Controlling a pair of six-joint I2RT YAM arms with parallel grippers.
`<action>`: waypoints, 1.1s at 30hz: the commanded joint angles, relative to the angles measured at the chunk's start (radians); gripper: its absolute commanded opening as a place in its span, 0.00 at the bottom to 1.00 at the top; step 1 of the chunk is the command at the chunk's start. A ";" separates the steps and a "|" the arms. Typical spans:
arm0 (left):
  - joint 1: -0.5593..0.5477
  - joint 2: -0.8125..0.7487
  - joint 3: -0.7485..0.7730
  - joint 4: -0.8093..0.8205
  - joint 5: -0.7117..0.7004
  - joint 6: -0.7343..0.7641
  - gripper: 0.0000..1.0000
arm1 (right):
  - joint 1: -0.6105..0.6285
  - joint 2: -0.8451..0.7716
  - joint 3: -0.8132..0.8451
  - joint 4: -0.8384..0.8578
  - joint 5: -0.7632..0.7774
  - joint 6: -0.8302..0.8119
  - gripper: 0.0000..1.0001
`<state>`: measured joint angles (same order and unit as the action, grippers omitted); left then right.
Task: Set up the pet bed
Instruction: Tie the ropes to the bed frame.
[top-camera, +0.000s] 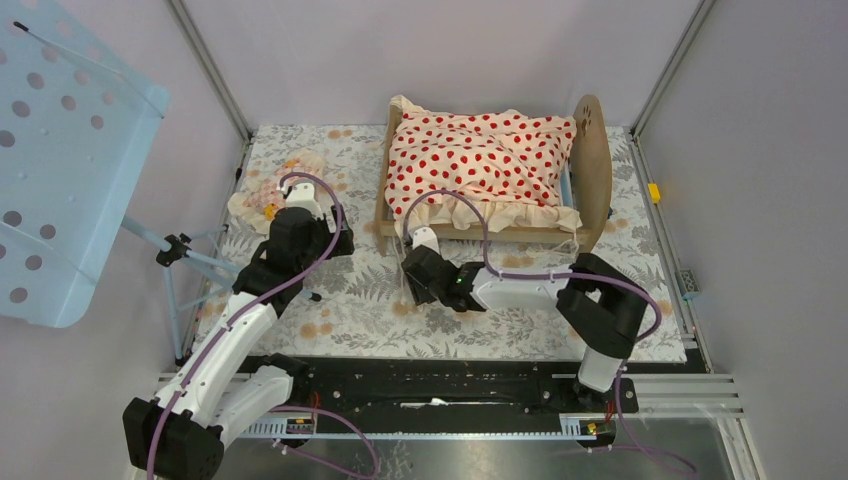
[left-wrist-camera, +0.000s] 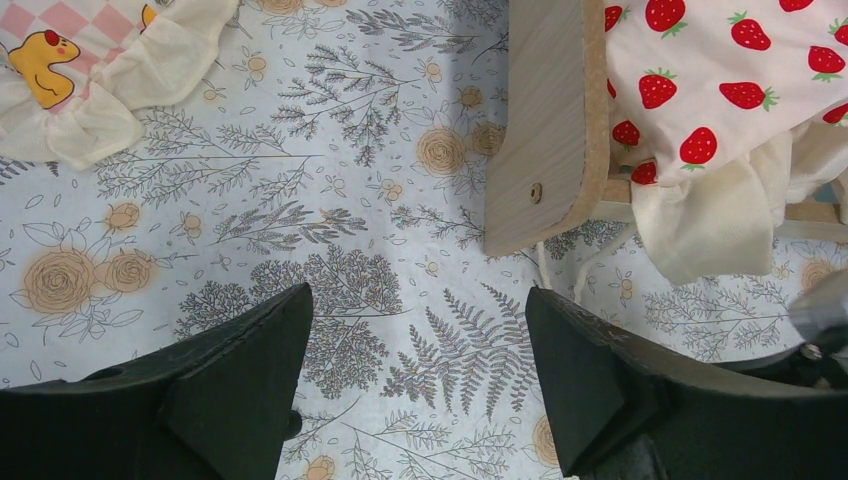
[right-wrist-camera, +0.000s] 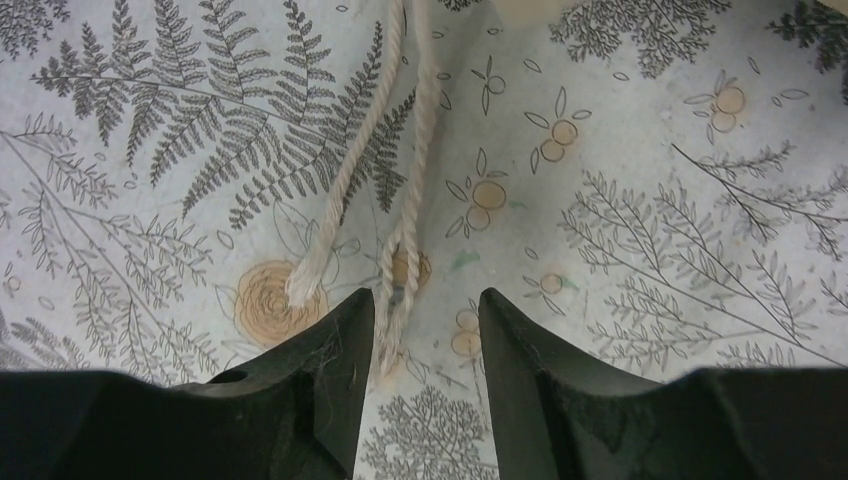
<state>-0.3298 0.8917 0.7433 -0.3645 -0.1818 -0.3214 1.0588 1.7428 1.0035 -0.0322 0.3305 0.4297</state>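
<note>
The pet bed (top-camera: 592, 160) stands at the back of the mat with its rounded headboard on the right and its low footboard (left-wrist-camera: 545, 120) on the left. A cream blanket with red spots (top-camera: 480, 160) is heaped over it and hides the mattress. The blanket's ruffle (left-wrist-camera: 700, 220) hangs over the near rail. A small pink checked pillow (top-camera: 262, 198) lies left of the bed. My left gripper (left-wrist-camera: 418, 295) hovers open over bare mat between pillow and footboard. My right gripper (right-wrist-camera: 425, 300) is open low over the mat. The looped end of a cream cord (right-wrist-camera: 410, 220) lies loose between its fingers.
A floral mat (top-camera: 350, 310) covers the table. A blue perforated panel on a stand (top-camera: 70, 150) leans in from the left, its foot (top-camera: 175, 250) by the mat's edge. Metal frame posts rise at the back corners. A small yellow piece (top-camera: 654, 191) sits at the right edge.
</note>
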 joint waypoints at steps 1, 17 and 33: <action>0.006 -0.013 -0.004 0.029 -0.020 0.007 0.84 | -0.015 0.063 0.080 0.022 0.021 -0.024 0.50; 0.006 -0.018 -0.003 0.025 -0.038 0.012 0.84 | -0.028 0.200 0.157 -0.019 0.086 -0.029 0.43; 0.011 -0.110 -0.033 0.070 0.088 -0.009 0.99 | -0.032 0.089 0.126 -0.016 0.000 0.007 0.00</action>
<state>-0.3252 0.8009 0.7074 -0.3626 -0.2367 -0.3393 1.0348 1.9148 1.1225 -0.0021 0.3458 0.4118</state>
